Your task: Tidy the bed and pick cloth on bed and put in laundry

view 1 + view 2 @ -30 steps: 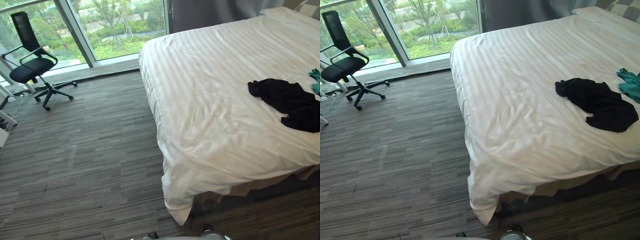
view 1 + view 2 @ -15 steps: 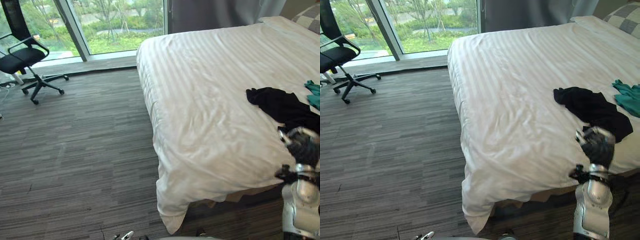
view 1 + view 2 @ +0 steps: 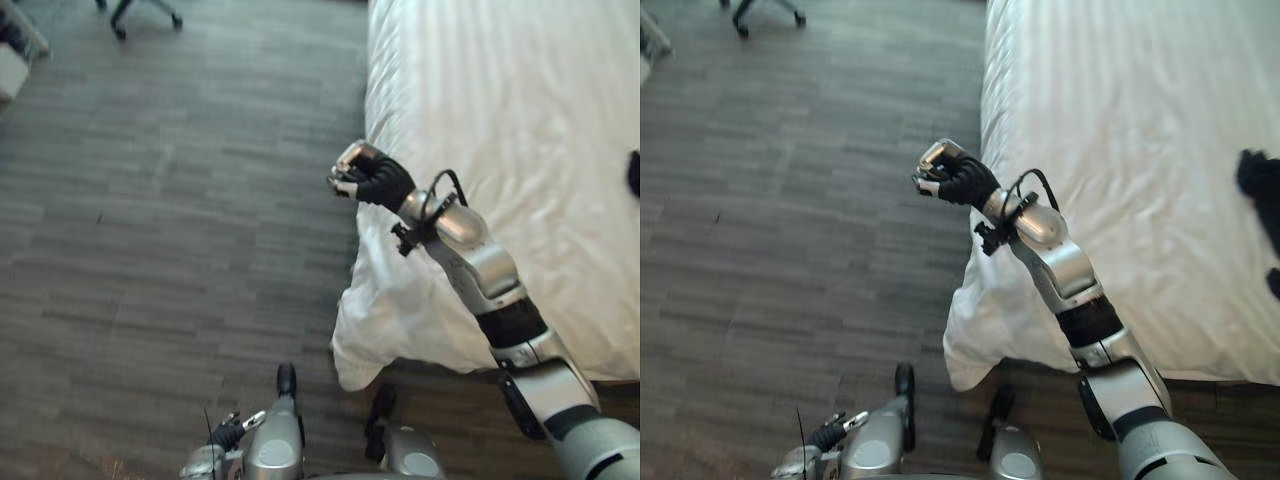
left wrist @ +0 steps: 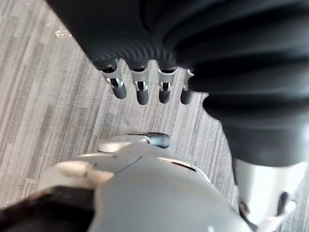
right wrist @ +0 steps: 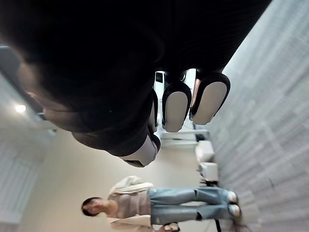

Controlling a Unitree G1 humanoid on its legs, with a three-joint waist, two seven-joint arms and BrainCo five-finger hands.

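Note:
A black cloth [image 3: 1259,180] lies on the white striped bed [image 3: 500,100], at the right edge of the eye views. My right hand [image 3: 362,178] is raised over the bed's left edge, well to the left of the cloth. Its fingers [image 5: 176,110] are curled into a fist with nothing in them. My left hand [image 4: 141,91] hangs low over the carpet with straight fingers and holds nothing; it also shows at the bottom of the eye views as my left hand [image 3: 226,436].
The duvet's corner [image 3: 372,340] droops toward the grey striped carpet [image 3: 180,220]. An office chair's base [image 3: 765,8] stands at the far left, with a white object [image 3: 14,62] near it. A person [image 5: 159,203] stands across the room.
The camera has tipped down and in toward the bed's corner. My right arm has swung up and left over the bed's edge, and its fingers have curled shut.

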